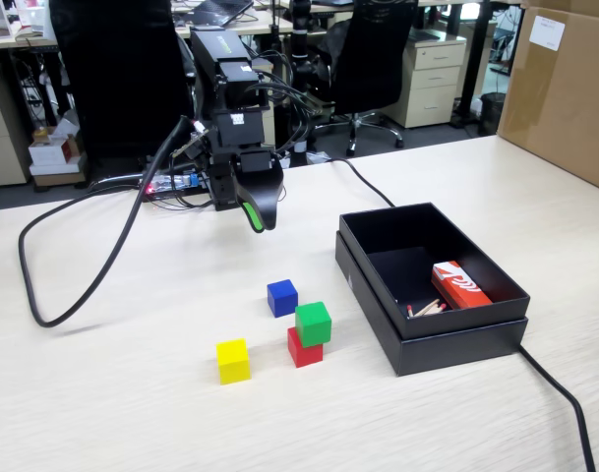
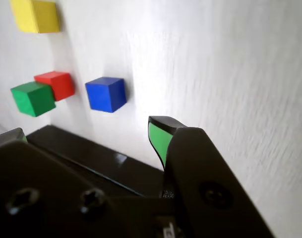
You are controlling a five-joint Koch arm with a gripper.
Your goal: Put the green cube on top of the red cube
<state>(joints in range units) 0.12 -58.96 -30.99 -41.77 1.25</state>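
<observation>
The green cube (image 1: pixel 314 323) already sits on the red cube (image 1: pixel 303 350), skewed toward the black box (image 1: pixel 456 334), between it and the blue cube (image 1: pixel 282 297). The tool (image 1: pixel 258 218) hangs empty, well apart; its jaws are apart. Best to stay clear of the stack and avoid nudging it.

The green cube (image 1: pixel 314 323) is sitting on top of the red cube (image 1: pixel 303 349), shifted a little toward the black box (image 1: pixel 447 339) just to its right on the pale wooden surface (image 1: pixel 132 413). The claw (image 1: pixel 257 216) is hanging well behind the green cube, clear of it, holding nothing; its jaws are open.
</observation>
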